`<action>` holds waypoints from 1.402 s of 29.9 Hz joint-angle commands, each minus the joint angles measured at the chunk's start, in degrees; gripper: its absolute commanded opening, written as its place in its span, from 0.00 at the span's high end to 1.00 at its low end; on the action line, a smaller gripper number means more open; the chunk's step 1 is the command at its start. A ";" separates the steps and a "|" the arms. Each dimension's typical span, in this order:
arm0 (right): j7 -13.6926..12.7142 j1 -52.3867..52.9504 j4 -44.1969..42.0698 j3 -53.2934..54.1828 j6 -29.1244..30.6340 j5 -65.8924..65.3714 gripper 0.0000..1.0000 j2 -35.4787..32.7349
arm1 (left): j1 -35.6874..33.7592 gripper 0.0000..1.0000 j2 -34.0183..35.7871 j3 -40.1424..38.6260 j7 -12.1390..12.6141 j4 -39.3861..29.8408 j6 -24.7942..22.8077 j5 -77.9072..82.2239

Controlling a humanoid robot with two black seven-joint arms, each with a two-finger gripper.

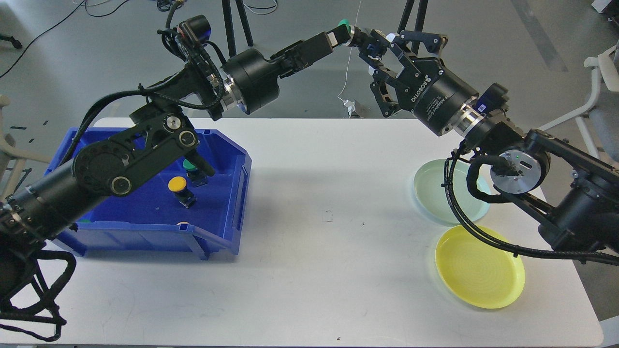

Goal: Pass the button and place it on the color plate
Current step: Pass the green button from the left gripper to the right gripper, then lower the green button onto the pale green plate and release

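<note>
A green-capped button [344, 23] is held in the air above the table's far edge, between both grippers. My left gripper [340, 35] is shut on its cap end. My right gripper [373, 44] has its fingers closed around the button's dark body from the right. The pale green plate [430, 193] and the yellow plate [478, 273] lie on the table at the right, under my right arm. A yellow-capped button [177, 184] and another green-capped button [189, 166] lie in the blue bin [227, 212] at the left.
The white table [319, 251] lies between bin and plates. A small pale cap [183, 224] shows at the bin's front wall. Tripod legs and cables stand on the floor behind the table. A chair [602, 96] is at the far right.
</note>
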 commanded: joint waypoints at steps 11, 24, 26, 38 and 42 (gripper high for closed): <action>-3.47 -9.95 -6.79 -2.07 0.61 -7.64 0.82 -12.78 | 1.82 0.00 -0.35 -8.61 0.16 13.51 -0.73 -46.33; -8.13 -11.28 -29.91 -10.33 0.79 -7.73 0.82 -4.44 | 1.20 0.00 -0.26 -9.85 0.25 17.04 -1.08 -56.12; -8.13 -11.28 -30.44 -10.51 0.79 -7.64 0.81 -2.95 | 1.20 0.00 -0.26 -9.85 0.17 17.04 -1.17 -56.12; -10.42 -11.45 -33.61 -10.25 0.00 -6.94 0.56 1.01 | 1.20 0.00 -0.35 -10.03 0.52 17.04 -1.17 -56.30; -10.51 -11.37 -33.43 -9.90 0.09 -6.85 0.41 1.01 | 1.20 0.00 -0.35 -9.94 0.52 17.13 -1.26 -56.30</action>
